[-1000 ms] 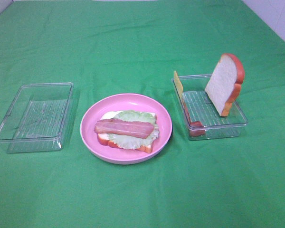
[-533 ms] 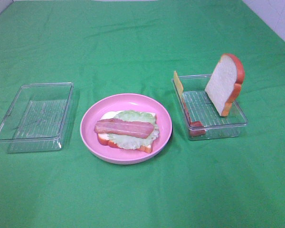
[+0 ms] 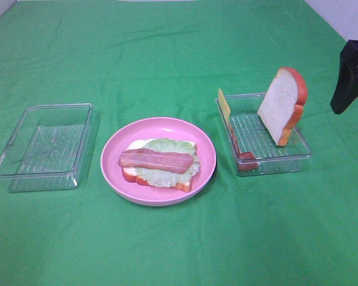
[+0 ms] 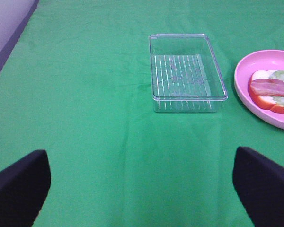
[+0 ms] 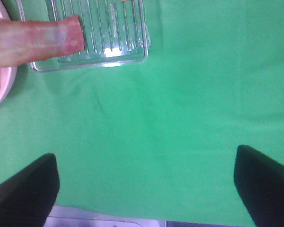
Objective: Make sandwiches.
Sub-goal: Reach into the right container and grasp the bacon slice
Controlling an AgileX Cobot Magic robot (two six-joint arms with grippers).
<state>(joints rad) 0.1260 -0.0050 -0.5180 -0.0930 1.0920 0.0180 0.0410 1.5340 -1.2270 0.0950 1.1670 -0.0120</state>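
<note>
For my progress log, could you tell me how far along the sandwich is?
Done: bottom bread, lettuce and bacon stacked on the pink plate. In hand: nothing; left gripper and right gripper empty, jaws open. Left: cheese slice and top bread slice, in the right container.

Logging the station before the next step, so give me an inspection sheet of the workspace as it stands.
Surface: green cloth, flat, no spills seen.
Job's things: open sandwich on pink plate, bacon over lettuce over bread; bread slice leaning upright in ingredient tray; cheese slice standing at the opposite wall, bacon strip low beside it.
Clutter: spare tray, empty, on the left.
Grippers: left gripper open over bare cloth; right gripper open, holding nothing.
Cables: nothing seen.
Surroundings: pale wall at the far corners.
</note>
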